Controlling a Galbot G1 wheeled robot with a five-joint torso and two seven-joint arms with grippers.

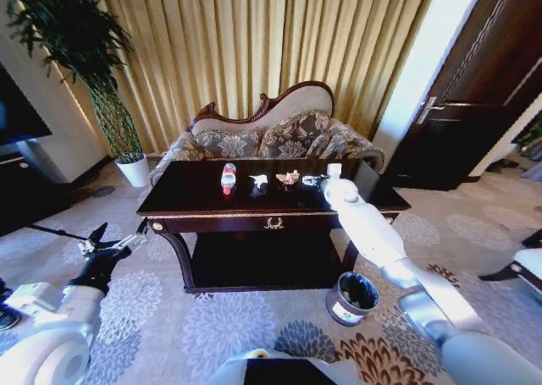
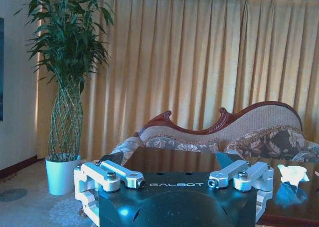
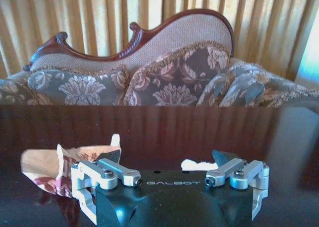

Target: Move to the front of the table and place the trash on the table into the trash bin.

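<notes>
Pinkish scrap [image 3: 55, 169] just beside open right pincer [image 3: 169, 162].

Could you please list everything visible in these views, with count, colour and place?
table: one, dark glossy, centre
bottle: one, clear with red label, tabletop left
scraps: a few, white and pinkish, tabletop middle
trash bin: one, dark brown, floor at the table's front right
sofa: one, floral, behind table
plant: one, green, white pot, far left
curtains: golden, back wall
left claw: open, low, left of table
right claw: open, above tabletop by the scraps
</notes>
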